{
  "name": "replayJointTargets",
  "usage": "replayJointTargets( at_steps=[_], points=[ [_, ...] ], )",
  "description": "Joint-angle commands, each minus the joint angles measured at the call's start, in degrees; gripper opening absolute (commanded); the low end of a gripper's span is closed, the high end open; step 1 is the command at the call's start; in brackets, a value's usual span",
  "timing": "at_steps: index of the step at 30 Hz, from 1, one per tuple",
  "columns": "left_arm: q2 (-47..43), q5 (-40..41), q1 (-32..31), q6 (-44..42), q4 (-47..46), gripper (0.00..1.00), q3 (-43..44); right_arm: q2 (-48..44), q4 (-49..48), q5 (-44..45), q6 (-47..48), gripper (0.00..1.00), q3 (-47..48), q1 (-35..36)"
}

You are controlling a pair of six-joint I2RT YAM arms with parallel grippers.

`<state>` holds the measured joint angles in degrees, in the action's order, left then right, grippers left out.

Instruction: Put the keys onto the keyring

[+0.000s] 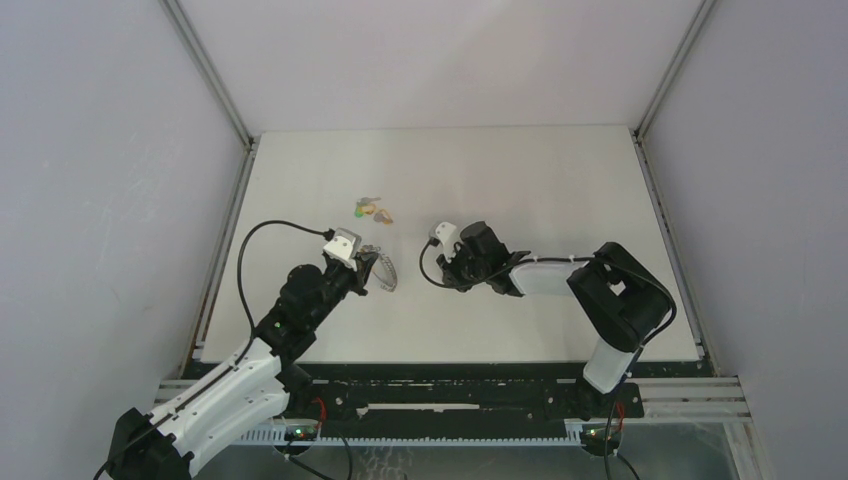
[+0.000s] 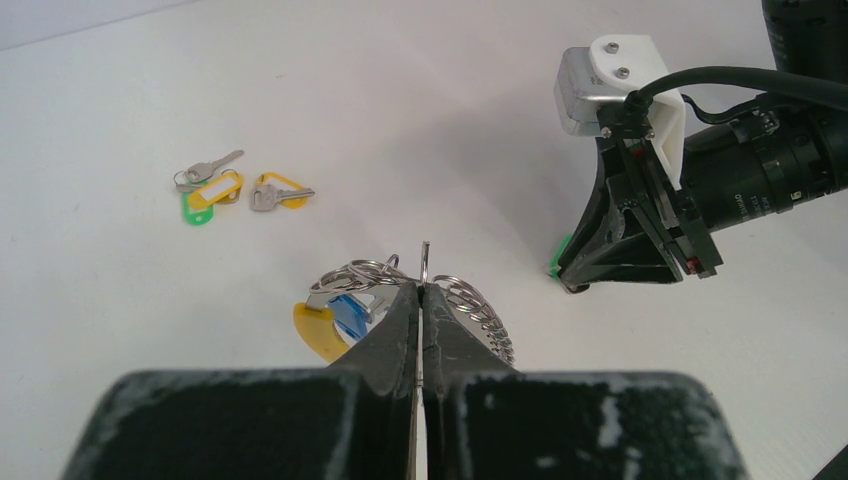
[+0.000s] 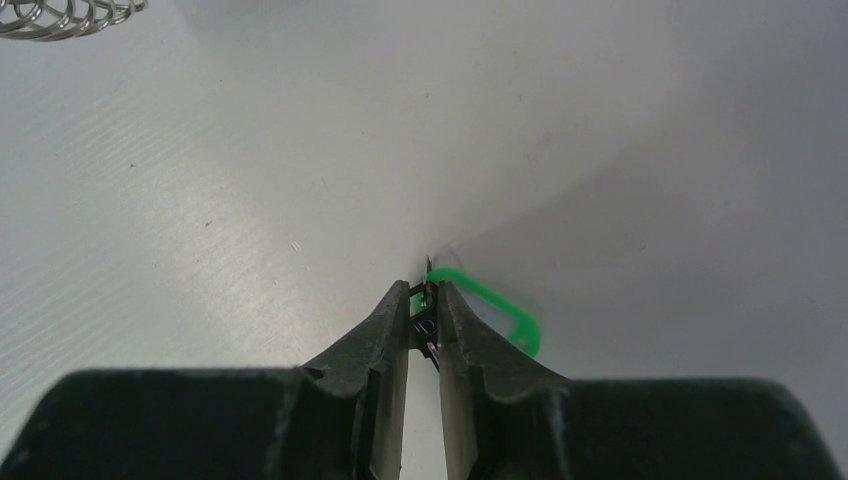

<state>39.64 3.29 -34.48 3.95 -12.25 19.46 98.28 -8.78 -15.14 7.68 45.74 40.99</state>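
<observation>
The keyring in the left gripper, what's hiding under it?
A yellow tag and a blue tag peek out below the keyring. The left gripper covers the rest of them, so nothing more can be seen.

Silvery coiled keyring (image 2: 482,316), coloured keys (image 2: 276,192) loose beyond

The left arm (image 1: 300,300) and right arm (image 1: 545,275) reach from the bottom edge toward mid-frame, wrists turned inward. The left gripper (image 2: 421,292) is pinched tight on the keyring (image 2: 480,315). The right gripper (image 3: 425,292), tipped downward, nips a green-headed key (image 3: 500,310).
</observation>
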Motion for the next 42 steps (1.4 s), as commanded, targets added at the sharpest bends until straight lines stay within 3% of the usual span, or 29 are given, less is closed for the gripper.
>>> replayJointTargets(
  at_steps=[1,10,19,28,42],
  points=[
    [-0.57,-0.4,0.2,0.44,-3.39,0.0,-0.3,0.77,0.11,0.19,0.53,0.15,2.34,0.13],
    [-1.34,-1.58,0.2,0.14,-3.5,0.0,-0.46,-2.77,3.39,0.19,1.75,0.0,2.34,0.76],
    [-2.59,-9.25,0.16,-1.26,-5.59,0.0,-0.93,-16.47,12.62,-0.58,6.82,0.0,2.78,3.28],
    [-4.25,-20.82,0.13,-5.26,-10.31,0.0,-0.93,-27.94,27.2,5.55,7.11,0.0,8.36,6.7],
    [2.99,-37.4,0.03,-10.41,-13.62,0.0,5.68,-44.2,39.02,5.89,10.36,0.0,17.14,7.34]
  ],
)
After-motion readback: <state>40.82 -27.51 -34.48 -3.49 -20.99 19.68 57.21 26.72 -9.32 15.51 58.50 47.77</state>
